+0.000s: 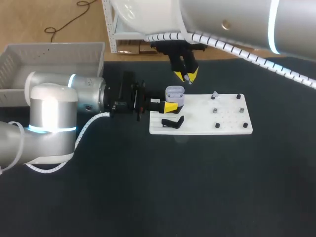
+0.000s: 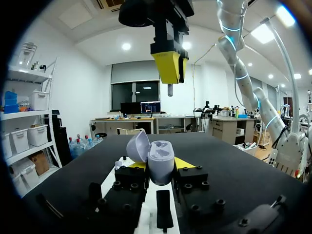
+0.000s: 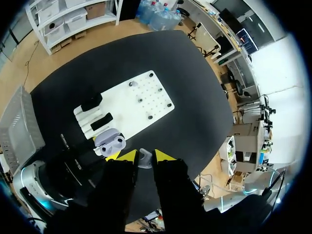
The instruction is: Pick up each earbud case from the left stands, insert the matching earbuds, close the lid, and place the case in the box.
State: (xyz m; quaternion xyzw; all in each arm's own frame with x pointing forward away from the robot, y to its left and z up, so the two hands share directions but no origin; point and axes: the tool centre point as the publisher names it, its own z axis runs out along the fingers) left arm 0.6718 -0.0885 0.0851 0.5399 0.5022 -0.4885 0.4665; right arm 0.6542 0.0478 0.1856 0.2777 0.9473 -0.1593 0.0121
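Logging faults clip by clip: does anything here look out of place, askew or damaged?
Nothing stands out. The left tool grips the case, lid open, by the end of the board. The right tool holds an earbud above it. The box sits apart.

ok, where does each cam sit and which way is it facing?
Head view: fixed above and behind, looking down on the black table; both arms show, left gripper at the white pegboard plate, right gripper above it.
Left wrist view: on the left arm, looking level along its fingers, shut on the open pale lilac earbud case; right gripper overhead.
Right wrist view: on the right arm, looking straight down; own tips pinch a small grey earbud.
Shared: all show the case.
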